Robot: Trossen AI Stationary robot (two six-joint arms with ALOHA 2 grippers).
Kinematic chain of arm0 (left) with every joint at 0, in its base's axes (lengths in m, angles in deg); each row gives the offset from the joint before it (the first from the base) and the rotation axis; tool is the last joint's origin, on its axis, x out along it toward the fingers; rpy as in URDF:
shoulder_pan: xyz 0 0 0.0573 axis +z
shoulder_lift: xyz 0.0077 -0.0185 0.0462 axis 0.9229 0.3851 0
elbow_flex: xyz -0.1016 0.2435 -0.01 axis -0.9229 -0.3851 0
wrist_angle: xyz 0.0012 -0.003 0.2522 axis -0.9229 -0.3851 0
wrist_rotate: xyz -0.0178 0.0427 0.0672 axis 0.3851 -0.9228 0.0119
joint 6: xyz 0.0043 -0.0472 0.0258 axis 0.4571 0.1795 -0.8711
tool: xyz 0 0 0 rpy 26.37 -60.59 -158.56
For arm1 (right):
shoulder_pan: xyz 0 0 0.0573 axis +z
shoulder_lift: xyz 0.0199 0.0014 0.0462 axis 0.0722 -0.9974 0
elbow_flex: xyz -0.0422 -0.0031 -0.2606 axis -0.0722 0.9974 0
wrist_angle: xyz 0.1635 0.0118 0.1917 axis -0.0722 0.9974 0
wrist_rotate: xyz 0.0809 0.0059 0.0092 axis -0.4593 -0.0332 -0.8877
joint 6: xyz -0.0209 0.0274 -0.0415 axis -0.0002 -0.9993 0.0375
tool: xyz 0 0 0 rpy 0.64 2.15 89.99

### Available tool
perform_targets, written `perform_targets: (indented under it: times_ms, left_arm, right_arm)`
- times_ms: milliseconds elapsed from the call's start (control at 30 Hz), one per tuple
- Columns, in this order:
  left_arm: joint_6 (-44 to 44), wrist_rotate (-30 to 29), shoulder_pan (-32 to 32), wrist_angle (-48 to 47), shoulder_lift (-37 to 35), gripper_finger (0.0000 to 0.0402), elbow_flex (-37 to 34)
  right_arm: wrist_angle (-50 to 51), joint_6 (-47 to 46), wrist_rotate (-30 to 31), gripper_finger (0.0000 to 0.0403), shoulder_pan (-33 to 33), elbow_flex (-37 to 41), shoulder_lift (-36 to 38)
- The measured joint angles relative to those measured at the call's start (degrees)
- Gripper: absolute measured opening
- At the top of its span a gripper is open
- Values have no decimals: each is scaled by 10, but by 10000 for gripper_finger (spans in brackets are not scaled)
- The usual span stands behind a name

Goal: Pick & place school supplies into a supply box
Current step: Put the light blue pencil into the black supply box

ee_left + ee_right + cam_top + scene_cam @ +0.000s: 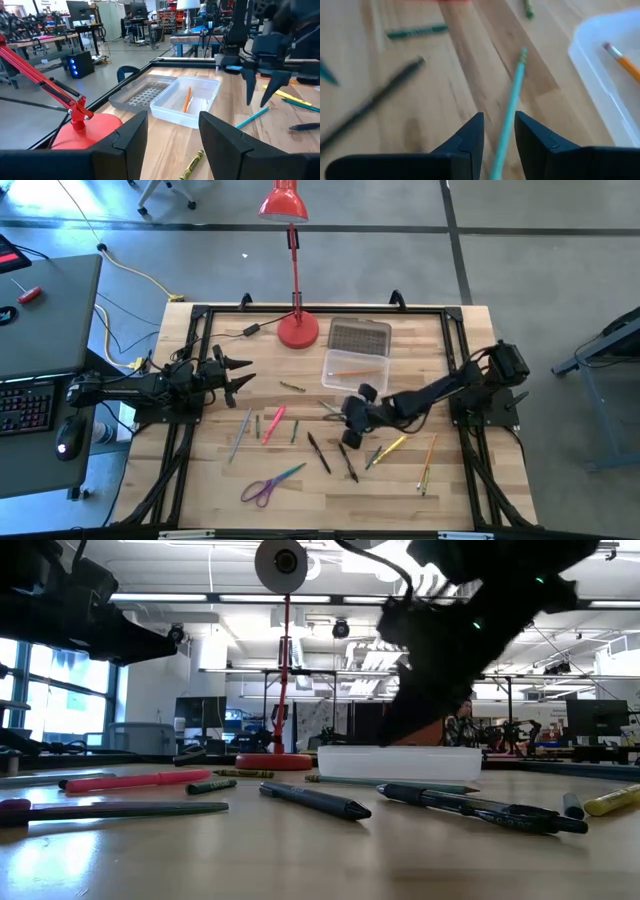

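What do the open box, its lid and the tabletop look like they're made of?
Supply box: clear, glossy plastic by the look; the orange pencil inside shows through its walls. Lid, lying beside it: greyish translucent plastic with a bumpy grid texture, apparently. Table: pale wood planks with visible grain and seams, matte finish.

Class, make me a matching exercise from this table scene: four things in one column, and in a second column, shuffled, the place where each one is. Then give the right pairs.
Things:
1. orange pencil
2. purple-handled scissors
3. red lamp base
4. teal pencil

Places:
A. at the table's far edge, beside the grey lid
B. inside the clear box
C. on the table between the right gripper fingers
D. on the wood near the table's front edge

Pairs: 1-B, 2-D, 3-A, 4-C
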Motion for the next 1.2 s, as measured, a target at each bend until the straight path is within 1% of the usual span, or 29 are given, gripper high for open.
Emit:
perform_targets:
  times_ms: [100,267,500,667,700,767,833,900,933,1100,1133,1200]
  left_arm:
    - [1,0,0,0,0,209,0]
    - [23,0,0,0,0,209,0]
    - [26,-2,0,1,0,209,0]
    - [27,-35,0,4,0,209,0]
    - [27,-41,0,4,0,209,0]
    - [27,-48,0,4,0,209,0]
    - [27,-49,0,4,0,209,0]
    - [27,-49,0,4,0,209,0]
    - [27,-49,0,4,0,209,0]
    - [29,-49,0,4,0,209,0]
    - [32,-46,0,4,0,209,0]
    - [43,-26,0,5,0,209,0]
  right_arm:
    - [-14,-3,29,87,10,16,-2]
    - [-71,-27,22,87,10,44,-29]
    - [-109,-19,30,87,11,47,-70]
    - [-115,-11,52,85,10,45,-95]
    - [-116,-11,50,82,7,45,-99]
    - [-122,-5,26,69,-2,45,-105]
    - [-127,6,10,47,-8,46,-106]
    - [-132,21,10,18,-10,46,-107]
    - [-137,31,12,10,-10,46,-107]
    - [-150,80,6,15,-12,23,-95]
    - [-150,95,-9,12,-13,14,-89]
    - [-142,140,-5,6,-14,-2,-65]
